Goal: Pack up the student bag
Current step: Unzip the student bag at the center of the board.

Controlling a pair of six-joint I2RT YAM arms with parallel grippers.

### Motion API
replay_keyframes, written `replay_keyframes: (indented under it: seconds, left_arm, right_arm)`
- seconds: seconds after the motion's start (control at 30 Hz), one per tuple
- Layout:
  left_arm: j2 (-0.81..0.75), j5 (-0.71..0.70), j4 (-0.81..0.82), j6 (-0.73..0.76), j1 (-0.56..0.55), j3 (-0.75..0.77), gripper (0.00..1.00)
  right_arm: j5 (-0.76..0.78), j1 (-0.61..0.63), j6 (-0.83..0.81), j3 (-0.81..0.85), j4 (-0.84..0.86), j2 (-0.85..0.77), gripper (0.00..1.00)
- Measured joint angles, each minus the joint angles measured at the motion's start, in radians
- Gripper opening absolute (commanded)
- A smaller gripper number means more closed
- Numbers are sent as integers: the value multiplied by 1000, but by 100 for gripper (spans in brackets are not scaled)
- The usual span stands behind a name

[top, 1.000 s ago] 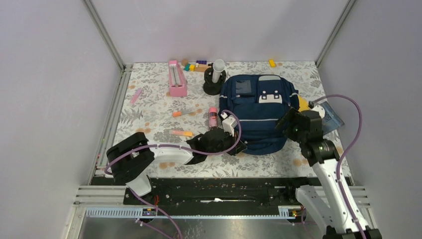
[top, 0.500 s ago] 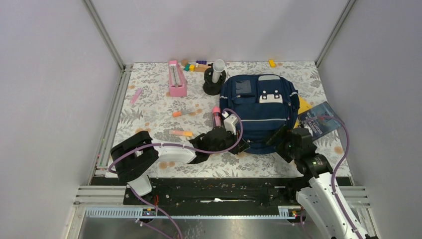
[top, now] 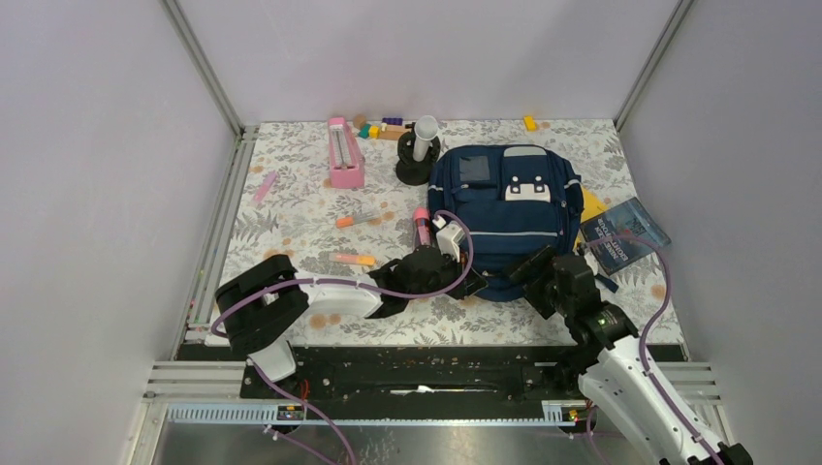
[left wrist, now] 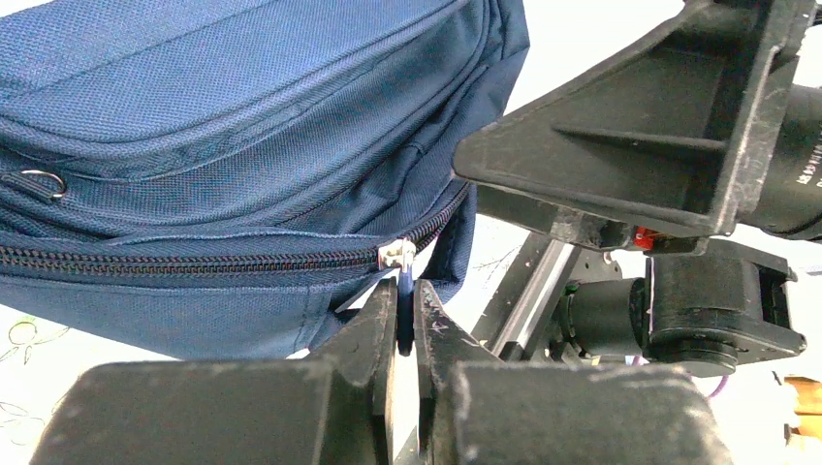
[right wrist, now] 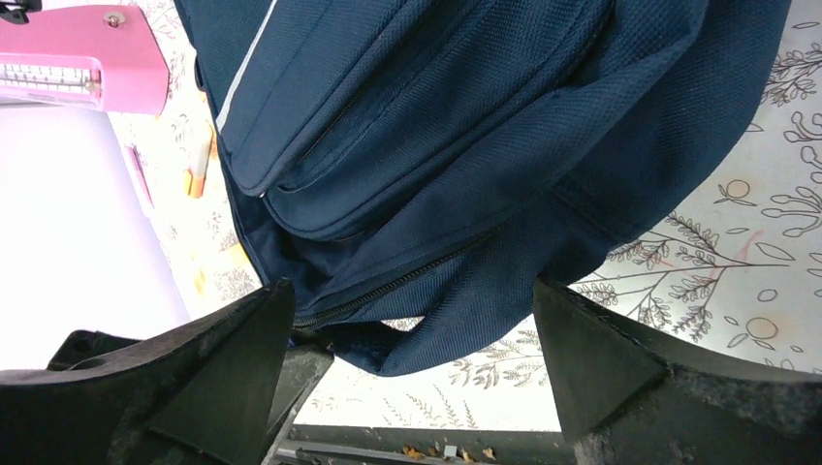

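Student bag lies flat on your counter, patches up, long axis running away from your left pincer, which is clenched on its zipper pull; your right pincer gapes, released, at the bag's near end.

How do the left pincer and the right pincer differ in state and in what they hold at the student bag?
The left pincer is shut, while the right pincer stands wide open. The left pincer clamps the zipper pull of the student bag; the right pincer holds nothing, with the bag's lower corner in front of its spread fingers. The left pincer is at the bag's near left corner, the right pincer at its near right. Both sit low at the bag's near edge.
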Motion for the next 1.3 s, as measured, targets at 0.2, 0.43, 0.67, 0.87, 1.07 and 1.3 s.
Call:
replay_keyframes:
  seconds: [0.2,0.43,0.67,0.87,1.07,1.3]
  left_arm:
    - [2,9,0,22,-2,0,0]
    - [5,17,13,71,-6,0,0]
    - [6,35,18,103,-8,0,0]
    - [6,48,50,113,-13,-10,0]
    - [5,39,45,150,-22,-10,0]
    - [-27,1,17,184,-28,-10,0]
  right_arm:
    - [29,14,49,-27,60,52,92]
    - [71,17,69,-29,86,105,63]
    - [103,23,40,-23,93,132,11]
    - [142,26,15,11,74,126,0]
    - [186,31,-36,50,14,107,0]
    - [223,31,-87,82,-43,72,0]
